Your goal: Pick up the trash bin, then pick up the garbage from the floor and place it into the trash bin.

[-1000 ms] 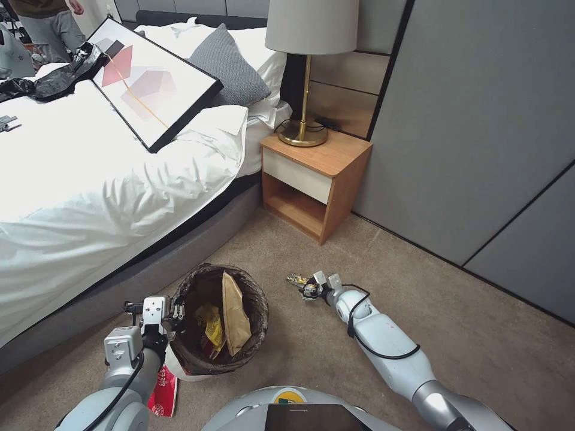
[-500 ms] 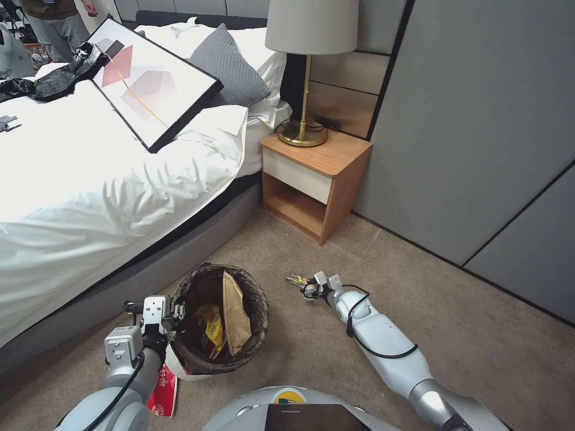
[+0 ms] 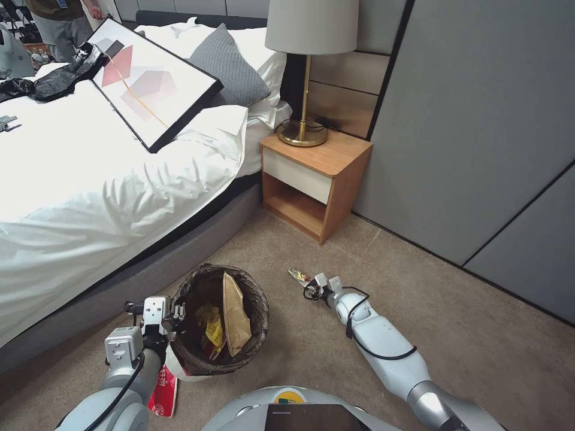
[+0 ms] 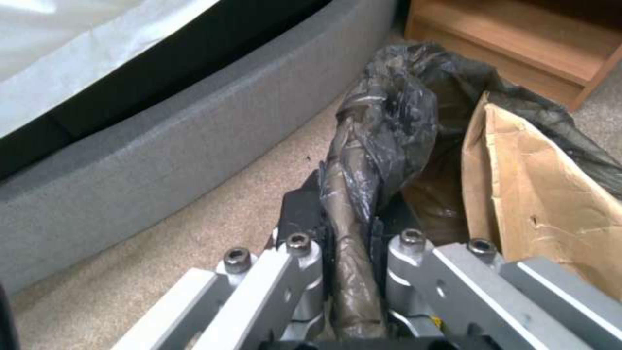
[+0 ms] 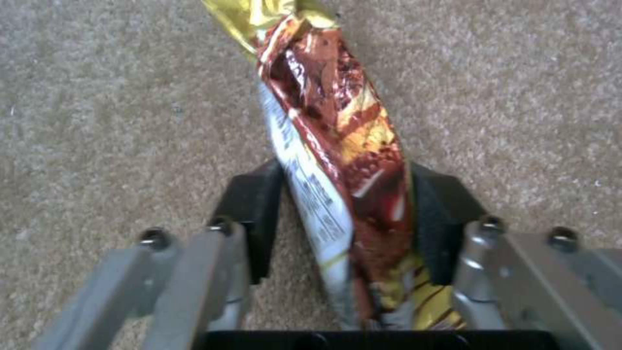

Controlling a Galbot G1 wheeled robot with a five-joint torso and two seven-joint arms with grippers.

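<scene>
The left hand (image 3: 173, 316) is pinched on the liner-covered rim of the trash bin (image 3: 248, 299), which is held up off the carpet beside the grey bed base (image 3: 150, 269); in the left wrist view the dark liner (image 4: 382, 131) is bunched between the black pads (image 4: 301, 214). Inside the bin, a brown paper bag (image 3: 235, 317) stands upright next to a yellow wrapper (image 3: 212, 326). A red-and-white flat packet (image 3: 165, 392) lies on the floor by the bin, beneath the left arm. The right hand (image 3: 312, 286) is low over the carpet to the bin's right, its fingers (image 5: 256, 214) spread on either side of a brown-and-gold snack wrapper (image 5: 337, 160) lying on the floor; the gap on one side is plainly visible. A wooden nightstand (image 3: 314, 179) carrying a lamp (image 3: 305, 72) stands beyond.
</scene>
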